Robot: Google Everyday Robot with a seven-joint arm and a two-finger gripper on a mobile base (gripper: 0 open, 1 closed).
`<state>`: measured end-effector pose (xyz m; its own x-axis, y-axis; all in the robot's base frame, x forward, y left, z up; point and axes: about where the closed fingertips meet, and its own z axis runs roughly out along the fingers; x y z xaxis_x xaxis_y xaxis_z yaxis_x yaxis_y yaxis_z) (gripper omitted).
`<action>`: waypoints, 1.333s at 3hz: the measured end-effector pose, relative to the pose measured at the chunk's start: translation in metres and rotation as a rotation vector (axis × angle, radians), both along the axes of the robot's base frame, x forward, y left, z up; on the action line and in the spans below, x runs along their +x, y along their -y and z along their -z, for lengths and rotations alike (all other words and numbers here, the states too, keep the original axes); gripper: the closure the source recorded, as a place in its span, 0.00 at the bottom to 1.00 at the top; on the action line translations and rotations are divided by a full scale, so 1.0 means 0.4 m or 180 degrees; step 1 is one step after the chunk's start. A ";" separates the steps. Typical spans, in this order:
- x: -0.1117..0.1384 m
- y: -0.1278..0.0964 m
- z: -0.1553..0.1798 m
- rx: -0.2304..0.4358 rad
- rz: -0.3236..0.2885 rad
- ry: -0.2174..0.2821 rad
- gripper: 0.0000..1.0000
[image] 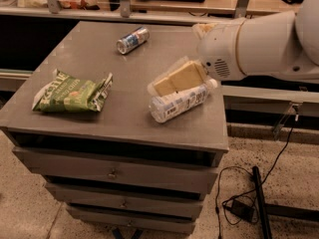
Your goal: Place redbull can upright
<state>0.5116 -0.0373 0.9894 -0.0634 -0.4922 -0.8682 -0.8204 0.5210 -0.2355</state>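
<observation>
Seeing the claw (162, 87) hanging low near the right edge of the table (89, 54), just over the water bottle (179, 103) lying on its side. Seeing it wide open. Spotting the redbull can (132, 40) lying flat near the back edge, well apart. Noticing the green chip bag (70, 93) lying by the left edge.

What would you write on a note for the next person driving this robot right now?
The gripper hovers over the right side of the table, just above the water bottle, which lies on its side.
The redbull can lies on its side near the table's far edge, well apart from the gripper.
Done: nothing yet; the can is not grasped.
Left: reach to the can, grasp it, stand it upright, let go.
Also there: a green chip bag on the left.
</observation>
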 end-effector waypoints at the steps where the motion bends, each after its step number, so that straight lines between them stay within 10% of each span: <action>1: 0.000 -0.011 -0.001 -0.0033 0.0004 0.0020 0.00; 4: 0.090 -0.266 0.156 0.0427 0.0169 0.0122 0.00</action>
<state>0.5474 0.0690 0.9271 -0.0518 -0.3684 -0.9282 -0.7826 0.5924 -0.1915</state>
